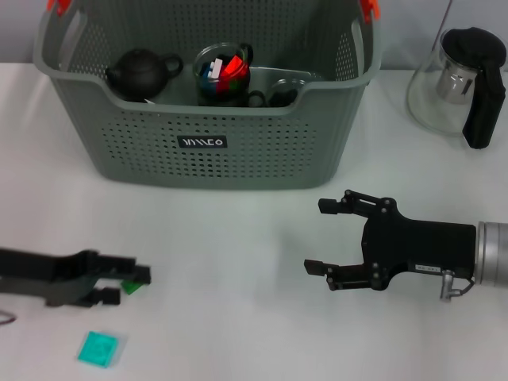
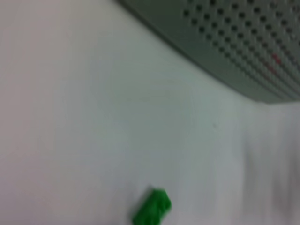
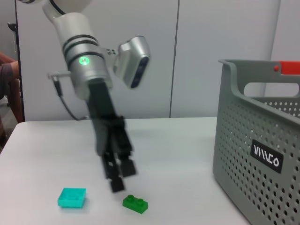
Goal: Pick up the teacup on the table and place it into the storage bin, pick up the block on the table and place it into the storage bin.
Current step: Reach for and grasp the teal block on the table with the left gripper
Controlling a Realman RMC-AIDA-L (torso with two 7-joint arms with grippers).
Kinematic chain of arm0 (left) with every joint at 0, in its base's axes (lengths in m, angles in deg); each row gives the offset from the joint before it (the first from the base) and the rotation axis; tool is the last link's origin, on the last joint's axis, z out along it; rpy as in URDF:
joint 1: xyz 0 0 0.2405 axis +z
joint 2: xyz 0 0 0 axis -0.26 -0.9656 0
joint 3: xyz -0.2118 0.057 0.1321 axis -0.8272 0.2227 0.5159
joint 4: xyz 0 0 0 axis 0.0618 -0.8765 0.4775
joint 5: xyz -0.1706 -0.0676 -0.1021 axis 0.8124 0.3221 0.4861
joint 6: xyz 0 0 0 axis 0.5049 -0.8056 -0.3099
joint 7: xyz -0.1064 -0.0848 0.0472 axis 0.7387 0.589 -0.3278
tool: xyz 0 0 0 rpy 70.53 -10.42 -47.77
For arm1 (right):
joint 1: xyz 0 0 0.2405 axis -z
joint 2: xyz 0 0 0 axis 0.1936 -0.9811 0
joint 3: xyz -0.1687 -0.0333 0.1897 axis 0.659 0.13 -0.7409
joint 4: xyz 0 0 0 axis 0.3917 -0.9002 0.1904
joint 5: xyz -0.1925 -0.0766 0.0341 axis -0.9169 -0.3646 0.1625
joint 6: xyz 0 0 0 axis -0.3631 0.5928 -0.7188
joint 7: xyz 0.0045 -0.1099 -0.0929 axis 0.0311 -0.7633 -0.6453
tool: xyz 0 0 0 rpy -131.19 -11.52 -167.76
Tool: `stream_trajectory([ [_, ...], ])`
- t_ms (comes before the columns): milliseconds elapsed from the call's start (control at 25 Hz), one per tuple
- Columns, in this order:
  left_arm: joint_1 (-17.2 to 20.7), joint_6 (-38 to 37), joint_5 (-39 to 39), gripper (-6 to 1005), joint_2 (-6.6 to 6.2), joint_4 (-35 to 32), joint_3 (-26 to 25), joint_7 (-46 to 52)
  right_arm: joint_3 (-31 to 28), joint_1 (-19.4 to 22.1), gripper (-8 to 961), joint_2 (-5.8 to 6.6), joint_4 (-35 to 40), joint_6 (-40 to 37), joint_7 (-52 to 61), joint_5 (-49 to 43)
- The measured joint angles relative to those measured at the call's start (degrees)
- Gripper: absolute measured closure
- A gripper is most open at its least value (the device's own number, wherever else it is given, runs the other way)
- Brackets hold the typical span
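The green block (image 3: pixel 135 203) lies on the white table (image 1: pixel 238 238) right at the tips of my left gripper (image 1: pixel 135 282), a small studded plastic brick by the look of it: I judge it light, rigid and rather slick, so it should be taken across its two long flat sides, low down, not over the studs. My left fingers (image 3: pixel 123 169) stand just above and beside it, wide apart and holding nothing, with the block not yet between them. Behind that gripper, nearer my body, lies a teal square block (image 1: pixel 100 348), flatter and probably harder to pinch. Ahead of my left gripper, well apart, stands the storage bin (image 1: pixel 198 143), already holding a glass teacup (image 1: pixel 223 74) with coloured pieces in it and a dark teapot (image 1: pixel 141 71). My right gripper (image 1: pixel 332 236) hovers over bare table with jaws wide apart, empty, the glass pitcher (image 1: pixel 464 79) beyond it.
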Motion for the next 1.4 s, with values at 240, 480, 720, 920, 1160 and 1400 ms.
stream_trajectory([
  [240, 4.8, -11.1, 0.8, 236, -1.01, -3.4, -3.5, -6.0, 0.0, 0.0, 13, 0.05, 0.1, 0.3, 0.1, 0.0],
  [480, 9.3, -12.8, -1.0, 236, -0.92, -5.4, -5.2, -7.0, 0.0, 0.0, 11, 0.08, 0.1, 0.4, 0.1, 0.0],
  [720, 10.4, -11.5, -2.2, 237, -1.43, -5.6, -7.2, -5.7, 0.0, 0.2, 12, 0.15, 0.0, 0.5, 0.1, 0.0],
  [920, 10.2, -9.9, -3.5, 237, -1.41, -5.1, -6.9, -3.9, 0.0, 0.5, 12, 0.15, -0.1, 0.5, 0.0, 0.0],
  [1160, 8.5, -7.8, -3.7, 237, -0.42, -2.4, -5.7, -3.4, 0.0, 0.7, 11, 0.15, -0.1, 0.5, -0.1, 0.0],
  [1400, 5.8, -3.3, -3.3, 237, 0.14, 1.8, -1.0, -1.9, 0.0, 0.7, 11, 0.15, -0.1, 0.4, -0.1, 0.0],
])
